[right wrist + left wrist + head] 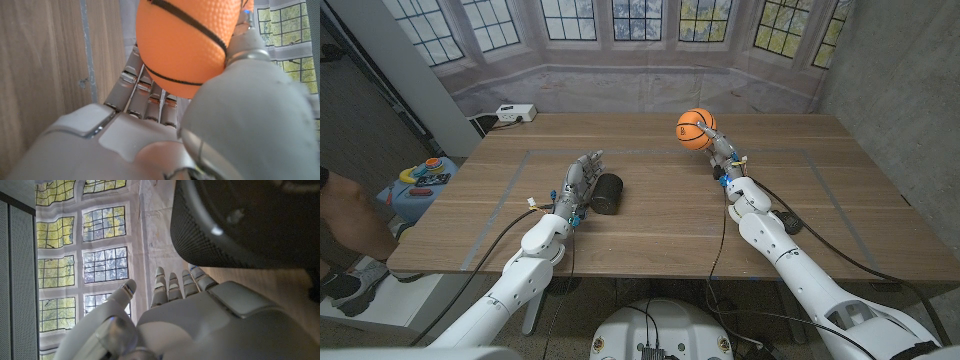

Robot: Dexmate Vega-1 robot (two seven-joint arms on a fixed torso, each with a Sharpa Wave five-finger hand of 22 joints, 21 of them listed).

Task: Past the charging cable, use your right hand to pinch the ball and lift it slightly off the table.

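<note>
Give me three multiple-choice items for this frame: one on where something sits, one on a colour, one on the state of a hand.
1. Where is the black cylinder?
A. beside the left hand
B. at the table's far right corner
C. on the floor

2. What colour is the ball?
A. green with white dots
B. orange with black lines
C. plain blue

3. What is the right hand doing?
A. lying away from the ball
B. pressing on the black cylinder
C. holding the ball

Answers: 1 A, the head view shows the cylinder right next to the left hand's fingers. 2 B, the right wrist view shows pebbled orange with black seams. 3 C, fingers and thumb close around the ball in the right wrist view.
</note>
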